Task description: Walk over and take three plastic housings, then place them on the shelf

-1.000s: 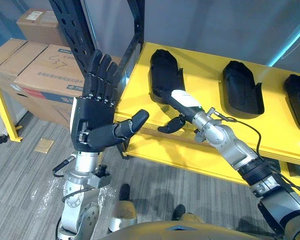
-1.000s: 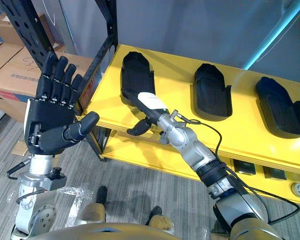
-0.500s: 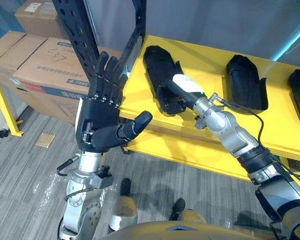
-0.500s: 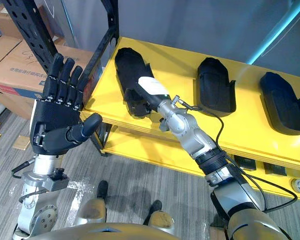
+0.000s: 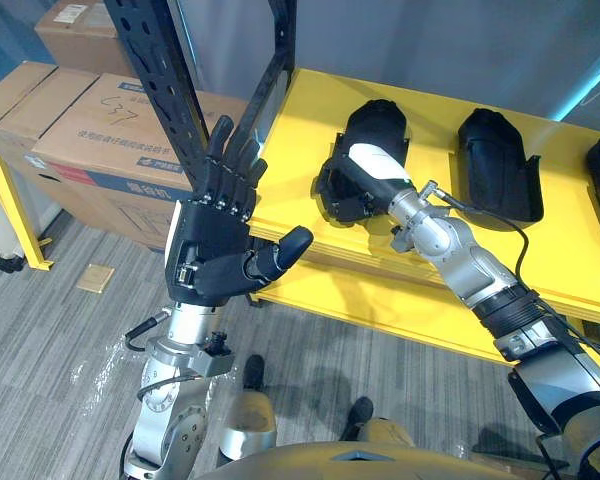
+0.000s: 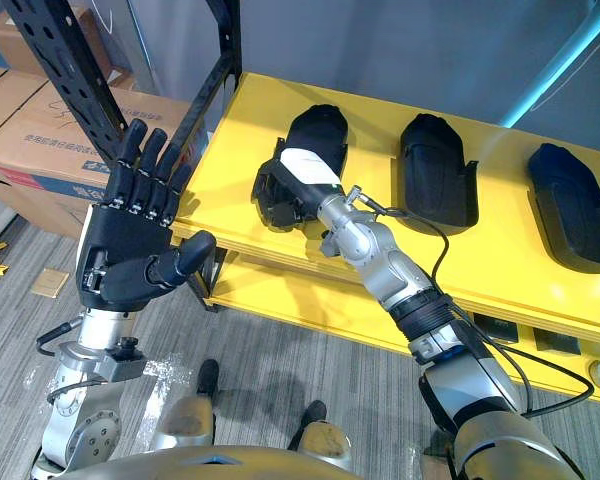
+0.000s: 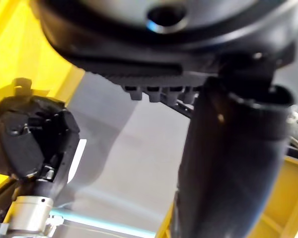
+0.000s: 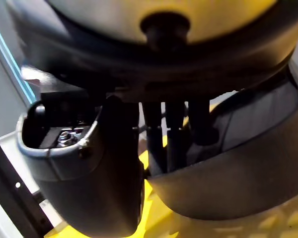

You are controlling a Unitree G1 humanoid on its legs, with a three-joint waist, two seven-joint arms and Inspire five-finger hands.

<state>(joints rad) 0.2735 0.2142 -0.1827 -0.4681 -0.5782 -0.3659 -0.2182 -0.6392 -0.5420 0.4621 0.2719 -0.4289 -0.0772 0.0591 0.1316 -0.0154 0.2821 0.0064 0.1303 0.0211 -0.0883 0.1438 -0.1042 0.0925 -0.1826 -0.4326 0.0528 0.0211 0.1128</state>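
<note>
Right hand [image 6: 283, 197] is clamped on the leftmost housing [image 6: 320, 125], fingers curled round its near end, right by the shelf's [image 5: 305, 105] front edge. That housing sits skewed, its far end angled toward the middle of the shelf. Honestly can't tell if it's lifted off the shelf or dragging on it.

The other two housings lie flat on the shelf top: one [image 6: 437, 165] around the middle, one [image 6: 570, 200] out at the shelf's right end. They're well apart from each other and from the grabbed one.

Left hand [image 5: 215, 265] is up in the air off the shelf's left front corner, holding nothing, fingers straight and palm toward the head camera, thumb sticking out toward the shelf. A black post [image 5: 155, 70] stands at the shelf's left end, with cardboard boxes [image 5: 90, 130] stacked further left of the shelf.
</note>
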